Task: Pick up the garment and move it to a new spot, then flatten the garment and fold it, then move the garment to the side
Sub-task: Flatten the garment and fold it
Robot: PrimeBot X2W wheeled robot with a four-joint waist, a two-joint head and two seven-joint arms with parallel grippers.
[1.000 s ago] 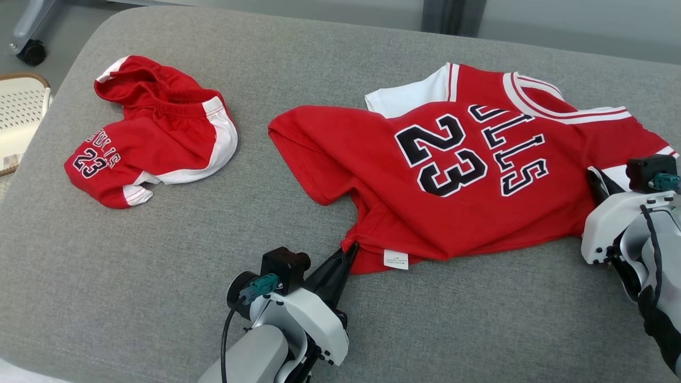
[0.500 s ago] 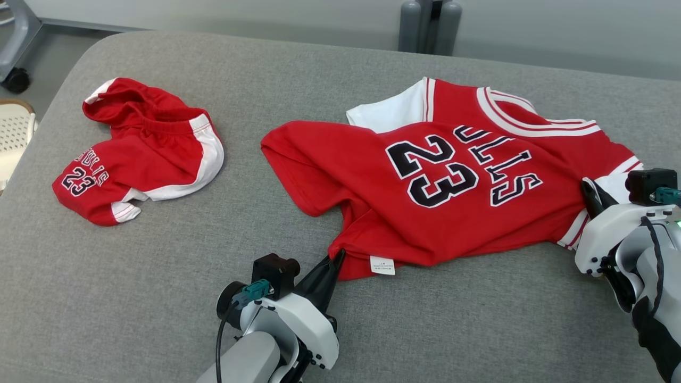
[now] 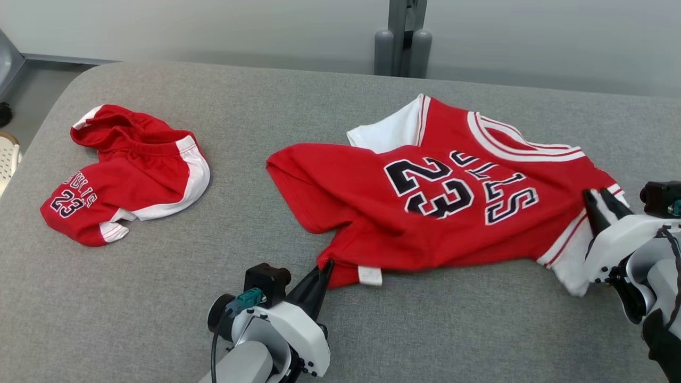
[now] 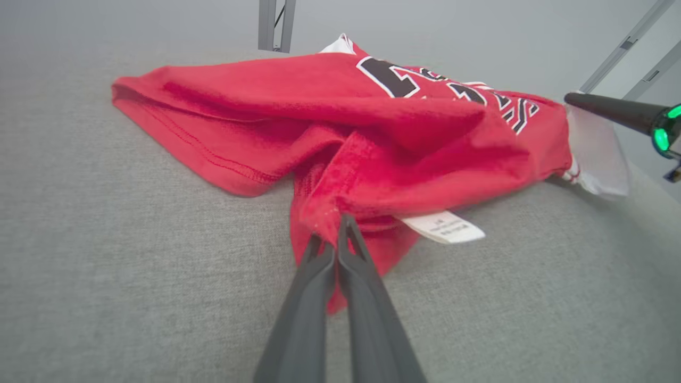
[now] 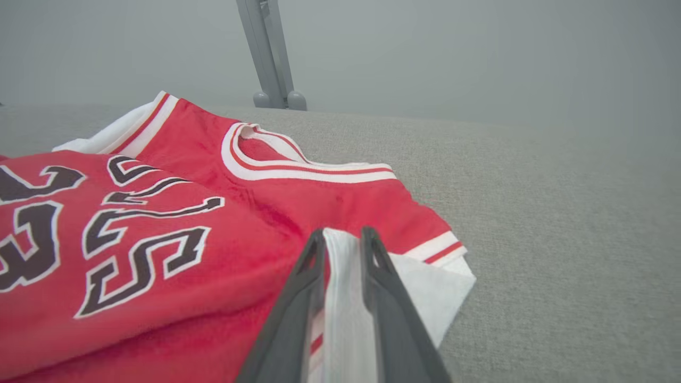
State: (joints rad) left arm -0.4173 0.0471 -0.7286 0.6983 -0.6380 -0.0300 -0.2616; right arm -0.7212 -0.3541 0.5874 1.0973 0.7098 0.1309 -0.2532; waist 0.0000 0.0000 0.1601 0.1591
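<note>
Item: left gripper (image 3: 325, 264), jaws closed tight on the near hem corner of the jersey (image 3: 362, 175), the red cloth puckered at the tips and a white care label (image 3: 369, 275) lying just beside them. Item: right gripper (image 3: 598, 194), jaws standing a little apart with the white sleeve (image 3: 566, 260) between them; whether they pinch that cloth or are loose of it cannot be told. Item: the jersey, red with white trim and the number 23, lying face up on the grey padded worktop (image 3: 213, 298), right of centre, strung between the two grippers; its body is rumpled, the lower hem is doubled under near the left jaws, and the far sleeve sticks out past the far edge of the body. Item: matching red shorts (image 3: 133, 170), crumpled, well apart on the left side of the worktop, untouched by either arm. Item: grey post (image 3: 403, 48) beyond the far edge. Progress, as judged: the jersey appears to be set down at its working spot and the flattening step is in hand but incomplete, since creases and the tucked hem remain. Outstanding: smoothing flat, every fold, and the final move to the side.
</note>
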